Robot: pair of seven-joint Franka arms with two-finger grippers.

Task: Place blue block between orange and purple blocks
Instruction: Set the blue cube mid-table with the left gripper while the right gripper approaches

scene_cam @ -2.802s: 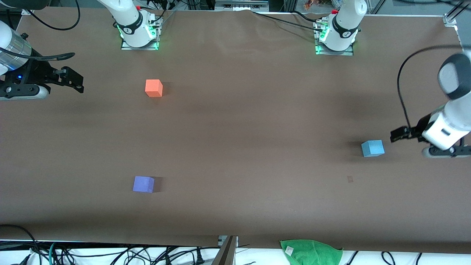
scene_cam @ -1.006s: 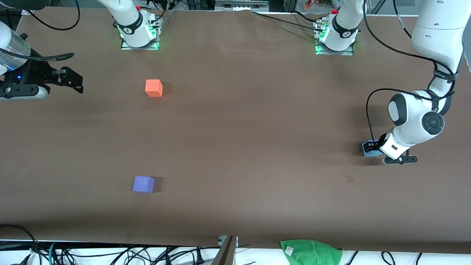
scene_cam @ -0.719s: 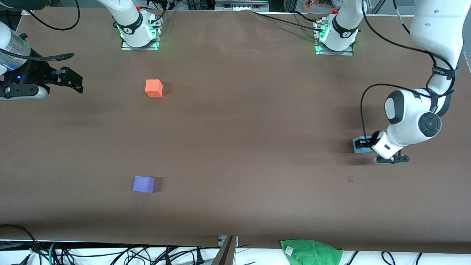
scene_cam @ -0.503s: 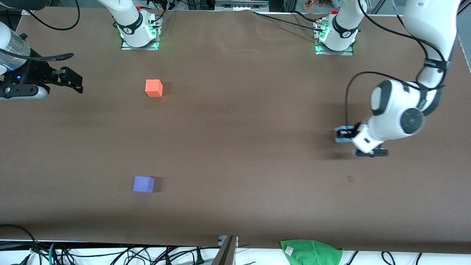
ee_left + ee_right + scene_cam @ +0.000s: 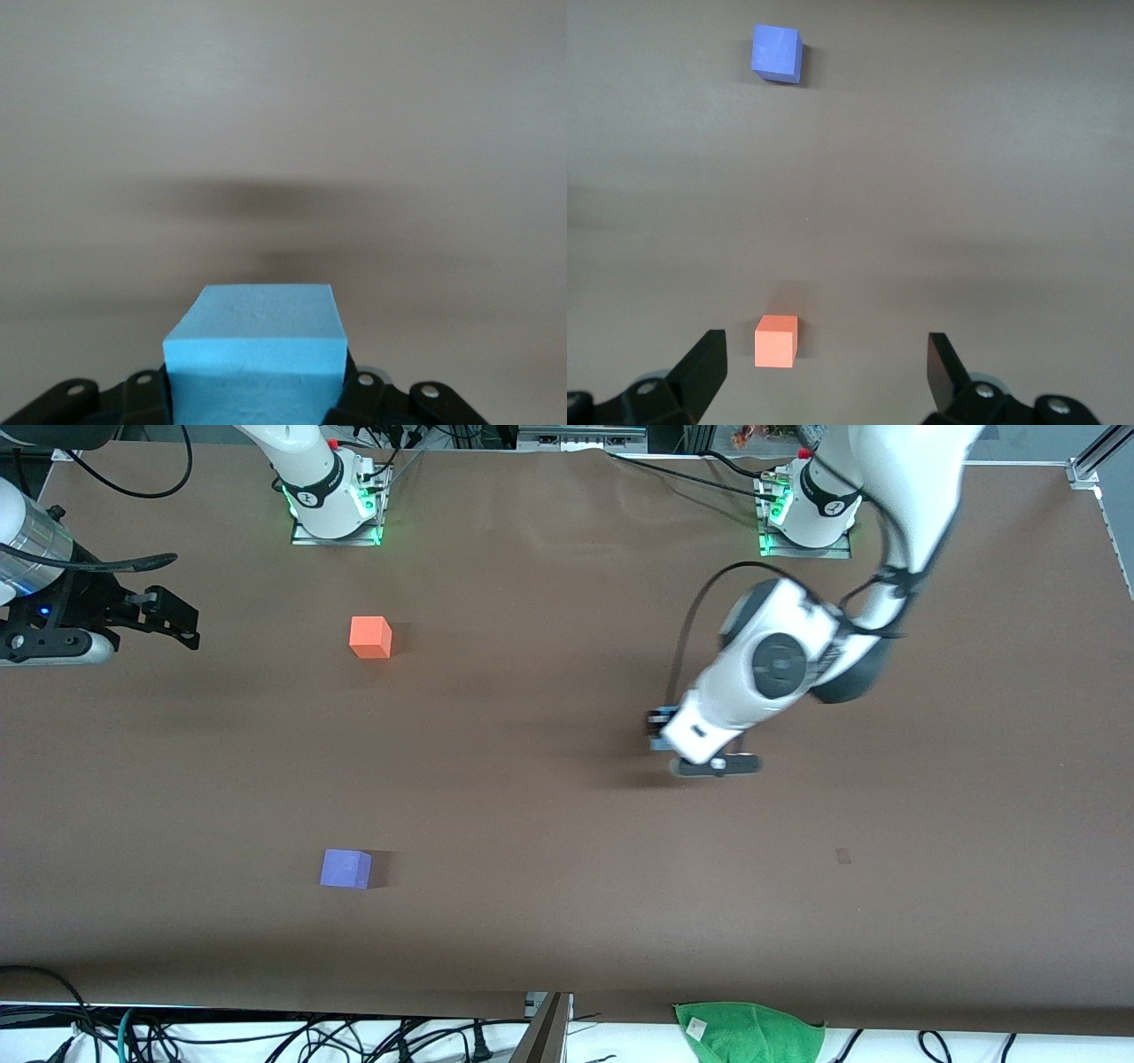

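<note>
The left tool (image 5: 663,735) is closed on the blue block (image 5: 255,354), carried above the bench (image 5: 549,797) right of centre in the front view; only a sliver of blue shows there past the wrist. In the left wrist view the block sits squarely between the two fingers, its top face level.

The right tool (image 5: 182,622) waits at the upper left edge of the front view, spread wide and holding nothing, as its own wrist view confirms.

The orange block (image 5: 370,637) sits in the upper left quarter, the purple block (image 5: 345,868) almost straight below it in the lower left quarter, well apart.

Risks, in my judgement:
- The grip is on foam; a fast swing could let the cube twist or slip from the fingers.
- Release too high and the cube could bounce or roll out of line.
- Setting down off the line joining the two cubes would miss the target.
- Drifting toward either cube could nudge it.

Nothing lies in the path across the open bench. A green cloth (image 5: 749,1032) hangs at the bottom edge, well clear. Cables (image 5: 266,1036) trail along the lower border, off the working surface.
</note>
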